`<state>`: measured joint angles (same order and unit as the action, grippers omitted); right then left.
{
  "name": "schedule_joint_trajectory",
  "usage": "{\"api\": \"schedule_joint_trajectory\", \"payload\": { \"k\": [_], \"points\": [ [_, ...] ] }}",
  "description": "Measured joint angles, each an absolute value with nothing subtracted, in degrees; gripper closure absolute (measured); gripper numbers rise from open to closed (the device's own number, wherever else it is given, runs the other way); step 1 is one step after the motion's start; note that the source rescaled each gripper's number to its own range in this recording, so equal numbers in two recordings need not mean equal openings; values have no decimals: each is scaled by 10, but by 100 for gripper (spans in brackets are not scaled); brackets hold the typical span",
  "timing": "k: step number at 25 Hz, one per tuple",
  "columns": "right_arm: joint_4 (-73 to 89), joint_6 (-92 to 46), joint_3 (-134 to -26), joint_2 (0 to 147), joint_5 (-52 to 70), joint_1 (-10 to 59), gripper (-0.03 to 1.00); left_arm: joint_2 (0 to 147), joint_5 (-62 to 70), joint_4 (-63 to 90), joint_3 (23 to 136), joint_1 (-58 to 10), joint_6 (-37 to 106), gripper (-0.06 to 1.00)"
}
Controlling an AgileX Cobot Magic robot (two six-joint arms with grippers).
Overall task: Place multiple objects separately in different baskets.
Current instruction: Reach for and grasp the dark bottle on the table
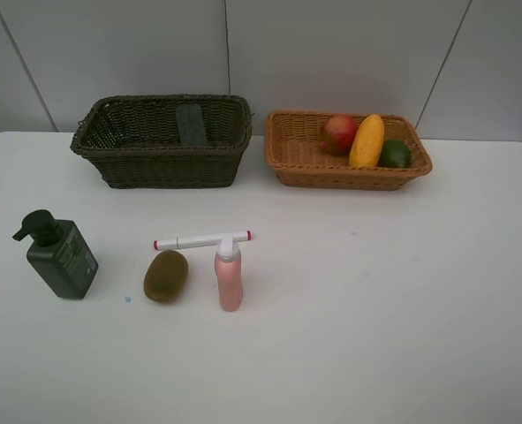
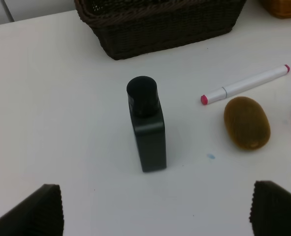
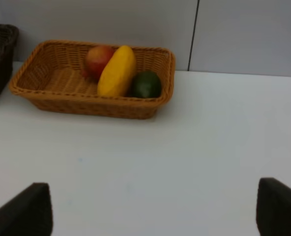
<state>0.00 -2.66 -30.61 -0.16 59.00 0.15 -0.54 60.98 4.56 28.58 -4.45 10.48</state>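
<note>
- Left wrist: left gripper (image 2: 155, 199), fingers (image 2: 37, 211) wide apart, empty; pump bottle (image 2: 146, 129) stands ahead, between them.
- Right wrist: right gripper (image 3: 155, 201), fingers (image 3: 29, 211) apart; basket (image 3: 93, 104) well ahead.

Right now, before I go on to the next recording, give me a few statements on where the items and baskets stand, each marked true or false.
1. The mango lies in the orange basket. True.
2. The kiwi is in the dark basket. False: it lies on the table, beside the pink bottle.
3. The pump bottle stands upright on the table. True.
4. The marker lies in the orange basket. False: it lies on the table, close to the kiwi.
5. The lime is in the dark basket. False: it sits in the orange basket, next to the mango.
</note>
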Motion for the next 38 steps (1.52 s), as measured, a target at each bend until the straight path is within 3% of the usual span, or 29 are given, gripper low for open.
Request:
{"api": "schedule_joint_trajectory", "payload": {
  "k": [38],
  "points": [
    [0,-27,-298,-2,606,-7,-3,-5,610,46,286,-45,105,-6]
  ]
}}
